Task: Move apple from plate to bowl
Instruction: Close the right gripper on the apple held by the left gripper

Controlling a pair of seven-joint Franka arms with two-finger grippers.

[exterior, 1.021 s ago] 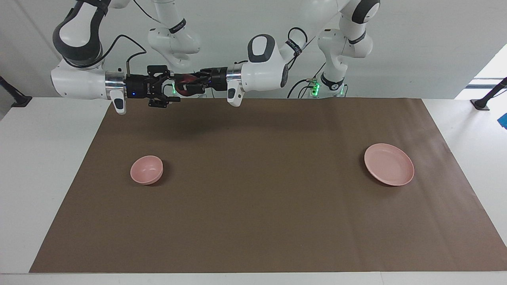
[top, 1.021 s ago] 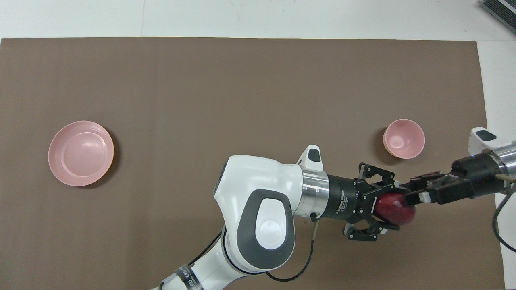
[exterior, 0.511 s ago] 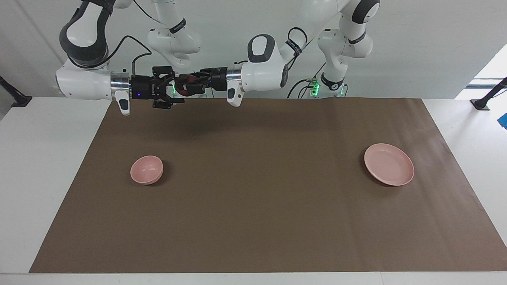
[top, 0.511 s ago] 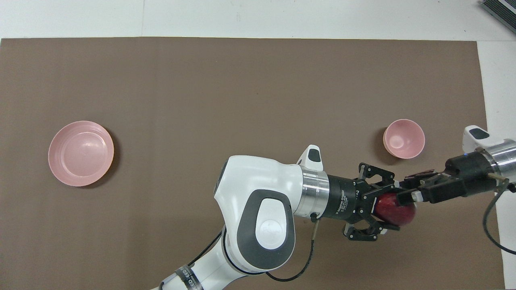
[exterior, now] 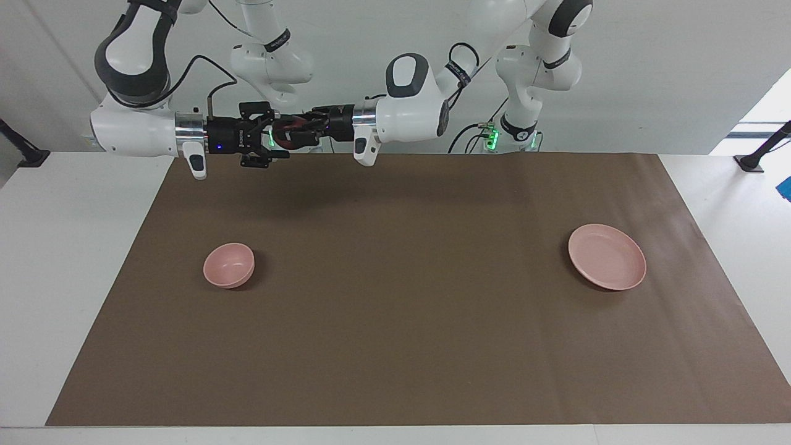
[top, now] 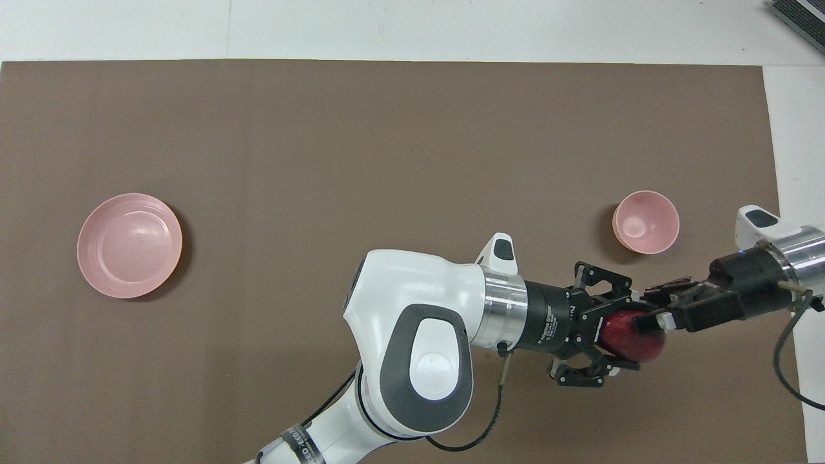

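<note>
The dark red apple [top: 638, 340] [exterior: 285, 135] hangs in the air over the brown mat [exterior: 395, 321], toward the right arm's end of the table. My left gripper [top: 626, 335] [exterior: 298, 131] is shut on it, held level. My right gripper [top: 652, 310] [exterior: 274, 136] faces it from the other way. Its open fingers straddle the apple, one above and one below. The small deep pink bowl [exterior: 228, 264] [top: 645, 221] stands empty on the mat toward the right arm's end. The wide pink plate [exterior: 607, 256] [top: 129, 245] lies empty toward the left arm's end.
The mat [top: 361, 161] covers most of the white table [exterior: 74, 259]. A black clamp post [exterior: 763, 148] stands at the table's corner by the left arm's end.
My right gripper has slid in toward the apple until its fingers reach around it. The left gripper has held still with the apple.
</note>
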